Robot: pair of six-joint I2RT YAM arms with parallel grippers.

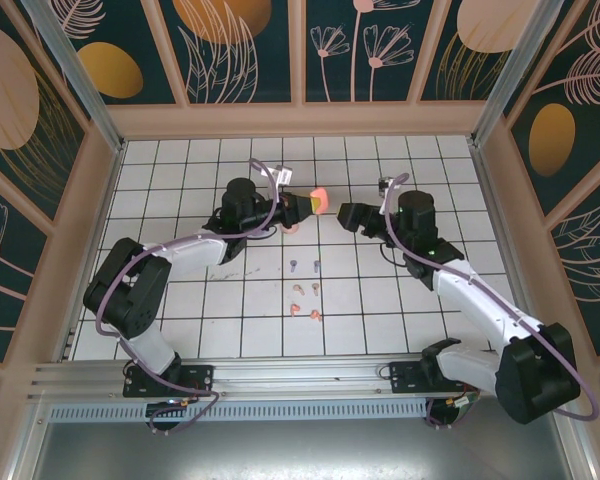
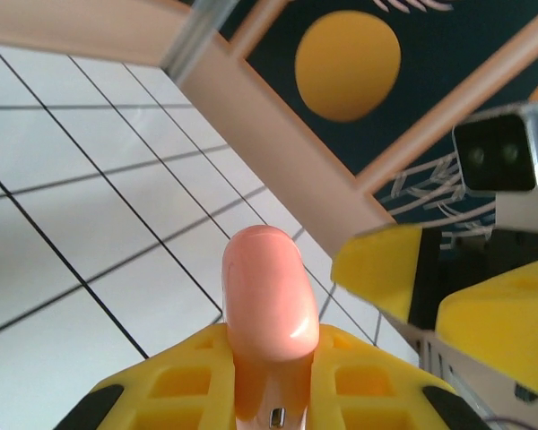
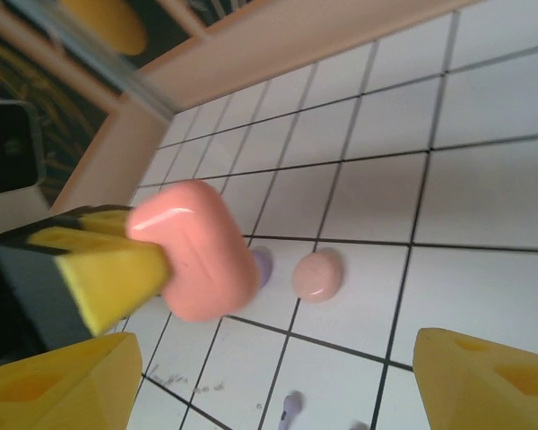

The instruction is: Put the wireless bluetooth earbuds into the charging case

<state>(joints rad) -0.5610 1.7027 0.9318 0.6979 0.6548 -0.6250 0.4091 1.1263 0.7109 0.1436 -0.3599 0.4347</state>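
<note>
Bright, even light; wrist foregrounds blurry.

Seen from overhead, the earbuds (image 1: 305, 290) at the centre are coloured specks, their shapes too small to tell. The pink case (image 2: 267, 305) runs off the bottom edge of the left wrist view. In the right wrist view a lilac object (image 3: 262, 263), left of centre, is mostly hidden behind that case.

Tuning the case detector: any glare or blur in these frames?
Left wrist: small glare spot on the pink case, edges soft. Right wrist: glare streak on the same case; the right gripper soft up close. Top external: even light, sharp, earbuds tiny.
</note>
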